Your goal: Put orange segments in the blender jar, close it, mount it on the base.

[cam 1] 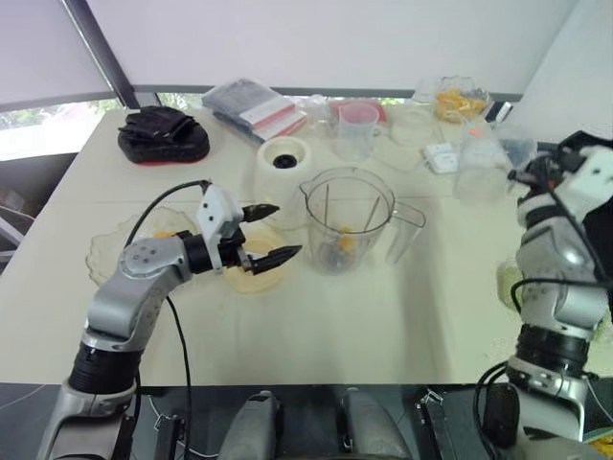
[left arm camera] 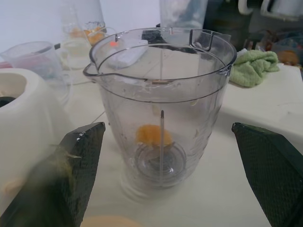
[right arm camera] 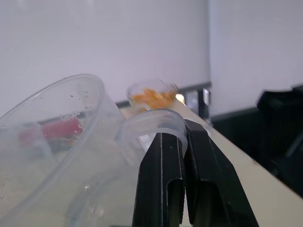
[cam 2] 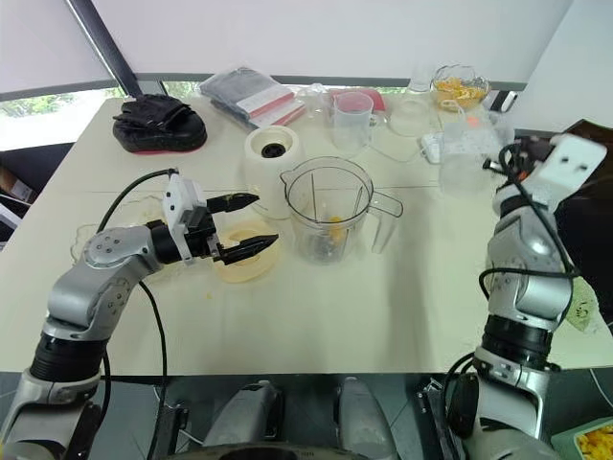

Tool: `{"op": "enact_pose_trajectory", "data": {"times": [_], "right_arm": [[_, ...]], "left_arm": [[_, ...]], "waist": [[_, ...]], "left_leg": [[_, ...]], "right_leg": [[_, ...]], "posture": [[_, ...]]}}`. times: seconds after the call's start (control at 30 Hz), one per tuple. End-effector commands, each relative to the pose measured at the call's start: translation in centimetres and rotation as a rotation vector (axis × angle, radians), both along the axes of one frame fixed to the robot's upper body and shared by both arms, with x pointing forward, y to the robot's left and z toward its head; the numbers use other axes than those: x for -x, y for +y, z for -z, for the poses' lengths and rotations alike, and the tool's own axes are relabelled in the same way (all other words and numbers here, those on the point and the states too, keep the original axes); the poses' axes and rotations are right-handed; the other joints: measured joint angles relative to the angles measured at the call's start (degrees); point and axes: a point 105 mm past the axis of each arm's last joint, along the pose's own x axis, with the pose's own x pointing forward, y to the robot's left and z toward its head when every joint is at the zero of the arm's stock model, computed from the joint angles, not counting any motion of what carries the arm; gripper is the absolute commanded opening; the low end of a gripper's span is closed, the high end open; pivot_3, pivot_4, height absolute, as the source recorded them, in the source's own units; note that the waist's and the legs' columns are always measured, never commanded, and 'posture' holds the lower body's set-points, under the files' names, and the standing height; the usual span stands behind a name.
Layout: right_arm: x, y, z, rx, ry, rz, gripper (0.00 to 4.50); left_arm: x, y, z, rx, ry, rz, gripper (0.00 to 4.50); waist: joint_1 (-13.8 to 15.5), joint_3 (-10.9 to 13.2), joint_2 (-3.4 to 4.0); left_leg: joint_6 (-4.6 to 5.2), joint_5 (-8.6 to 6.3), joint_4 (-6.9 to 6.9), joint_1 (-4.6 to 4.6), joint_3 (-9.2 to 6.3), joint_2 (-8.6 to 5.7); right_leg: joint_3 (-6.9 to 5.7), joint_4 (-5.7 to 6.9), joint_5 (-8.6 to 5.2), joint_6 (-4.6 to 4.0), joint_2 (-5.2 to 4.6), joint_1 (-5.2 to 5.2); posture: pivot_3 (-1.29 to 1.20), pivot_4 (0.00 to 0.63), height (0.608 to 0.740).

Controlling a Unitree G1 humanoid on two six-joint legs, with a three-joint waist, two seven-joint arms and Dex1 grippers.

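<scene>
The clear blender jar (cam 1: 347, 206) stands upright and open at the table's middle, with one orange segment (left arm camera: 152, 134) lying at its bottom. My left gripper (cam 1: 288, 230) is open just left of the jar, its fingers (left arm camera: 71, 175) level with the jar's upper half, hovering over a pale yellow lid (cam 1: 257, 273). Behind them sits the white blender base (cam 1: 284, 161). A clear plate (cam 1: 110, 251) with orange pieces lies at the left. My right gripper (right arm camera: 182, 130) is at the far right, shut on the handle of a clear jug (right arm camera: 61, 137).
A bowl of orange pieces (cam 1: 458, 101) stands at the back right. A measuring cup (cam 1: 356, 127), plastic packets (cam 1: 254, 105) and a black cloth on a red pad (cam 1: 163, 134) line the back. A green towel (left arm camera: 253, 66) lies right of the jar.
</scene>
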Motion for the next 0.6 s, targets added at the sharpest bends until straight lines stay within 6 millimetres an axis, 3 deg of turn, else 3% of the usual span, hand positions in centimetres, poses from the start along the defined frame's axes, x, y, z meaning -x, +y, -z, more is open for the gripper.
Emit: {"op": "enact_pose_trajectory", "data": {"times": [0.03, 0.23, 0.6], "right_arm": [[0.5, 2.1, -5.1, 0.104, -0.106, -0.1, 0.04], [0.7, 5.6, -8.8, 0.367, -0.114, -0.255, 0.04], [1.8, 8.8, -10.6, 0.678, -0.142, -0.352, 0.04]], "left_arm": [[0.2, 0.0, -1.3, 0.035, -0.059, 0.013, 4.5], [-0.2, 0.1, -1.3, 0.047, -0.074, -0.005, 4.5], [-0.2, -0.2, -0.8, 0.059, -0.078, -0.025, 4.5]], "waist": [[0.18, 0.0, 0.0], [0.22, 0.01, 0.01], [0.25, 0.02, -0.02]], "left_leg": [[0.0, 0.0, 0.0, -0.02, 0.01, -0.01], [0.0, 0.0, 0.01, -0.12, 0.0, -0.01], [0.01, -0.01, 0.01, -0.16, 0.0, 0.0]], "right_leg": [[0.0, -0.01, 0.0, 0.0, -0.01, 0.0], [-0.01, -0.02, 0.0, 0.0, -0.02, -0.11], [-0.02, -0.05, 0.0, 0.0, -0.03, -0.13]], "posture": [[0.0, 0.15, 0.74], [0.0, 0.15, 0.74], [0.0, 0.15, 0.74]]}}
